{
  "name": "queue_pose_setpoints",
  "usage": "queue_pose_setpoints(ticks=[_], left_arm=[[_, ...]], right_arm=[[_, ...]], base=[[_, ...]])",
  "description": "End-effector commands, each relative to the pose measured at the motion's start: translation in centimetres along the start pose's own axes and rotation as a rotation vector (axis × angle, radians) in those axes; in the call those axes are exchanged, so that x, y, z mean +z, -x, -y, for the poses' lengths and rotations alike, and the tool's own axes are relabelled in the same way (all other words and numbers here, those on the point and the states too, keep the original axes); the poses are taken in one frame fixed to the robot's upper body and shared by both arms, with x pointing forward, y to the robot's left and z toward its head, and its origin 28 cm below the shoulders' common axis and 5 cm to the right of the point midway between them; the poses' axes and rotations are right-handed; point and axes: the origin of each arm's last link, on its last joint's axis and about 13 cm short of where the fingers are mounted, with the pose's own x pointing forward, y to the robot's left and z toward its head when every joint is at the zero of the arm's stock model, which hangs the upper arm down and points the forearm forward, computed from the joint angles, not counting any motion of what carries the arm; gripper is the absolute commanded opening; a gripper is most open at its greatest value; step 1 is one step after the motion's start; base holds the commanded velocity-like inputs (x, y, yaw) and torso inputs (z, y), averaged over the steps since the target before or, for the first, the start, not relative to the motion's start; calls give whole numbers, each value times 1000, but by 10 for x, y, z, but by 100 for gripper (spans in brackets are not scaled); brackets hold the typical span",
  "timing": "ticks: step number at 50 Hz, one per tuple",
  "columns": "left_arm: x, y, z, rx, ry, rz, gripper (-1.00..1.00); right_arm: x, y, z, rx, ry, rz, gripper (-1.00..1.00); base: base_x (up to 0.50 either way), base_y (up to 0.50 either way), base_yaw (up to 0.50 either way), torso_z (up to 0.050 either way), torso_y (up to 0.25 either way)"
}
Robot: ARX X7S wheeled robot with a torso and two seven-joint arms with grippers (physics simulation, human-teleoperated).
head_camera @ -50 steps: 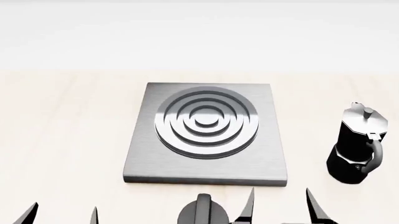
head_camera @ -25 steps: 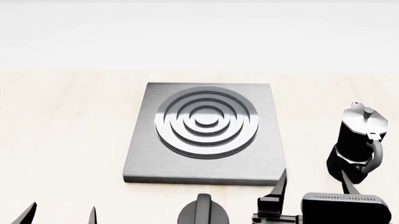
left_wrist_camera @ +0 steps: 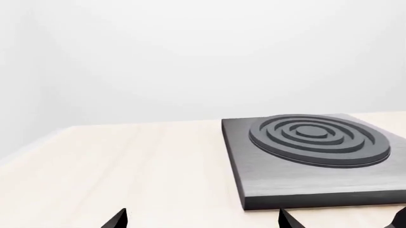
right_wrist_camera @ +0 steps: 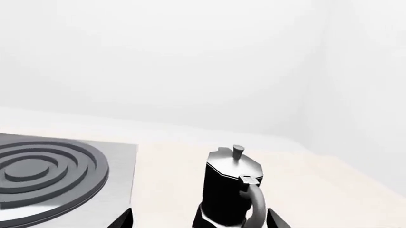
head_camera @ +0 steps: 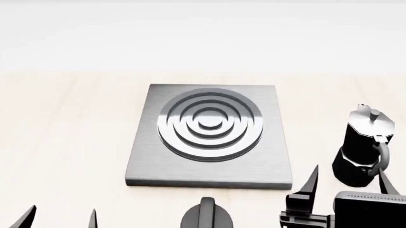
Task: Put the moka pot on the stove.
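The moka pot [head_camera: 359,145] stands upright on the light wooden counter, to the right of the stove [head_camera: 209,135], with its handle turned towards me. My right gripper [head_camera: 347,170] is open just in front of the pot's base; one fingertip [head_camera: 313,174] shows left of it and the other by the handle. In the right wrist view the moka pot [right_wrist_camera: 229,190] sits close ahead between the spread tips of my right gripper [right_wrist_camera: 199,217], beside the stove [right_wrist_camera: 57,175]. My left gripper [head_camera: 62,212] is open and holds nothing, low at the near left. The left wrist view shows the stove [left_wrist_camera: 311,156] ahead of that left gripper [left_wrist_camera: 201,217].
A black round knob [head_camera: 206,216] sits at the near edge in front of the stove, between the two arms. Its edge shows in the left wrist view as a knob [left_wrist_camera: 401,218]. Bare wooden counter [head_camera: 70,142] lies left of the stove, and a white wall stands behind.
My right gripper has moved forward and to the right, from in front of the stove's near right corner up to the moka pot. The left gripper, pot and stove have not moved.
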Motion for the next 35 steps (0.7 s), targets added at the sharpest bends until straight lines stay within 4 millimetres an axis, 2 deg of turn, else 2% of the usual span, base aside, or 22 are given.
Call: queue_pose_setpoints(ticks=[1,23,25,35], left_arm=[[4,-1,-2,-1,21,28,100],[6,-1,-3,3,21,31,100],[6,-1,-3,3,20,31,100],[6,-2,-4,4,19,31,100]], right_arm=[[1,-1,13,-23,-3,5,100],[16,-29,38,-22,-86,-54,100],[10,-31,39,-16,-92,-59,100],[8,-34,47,12,-163,-87,100]], base=[[0,0,0,0,0],[0,0,0,0,0],[0,0,0,0,0],[0,0,0,0,0]])
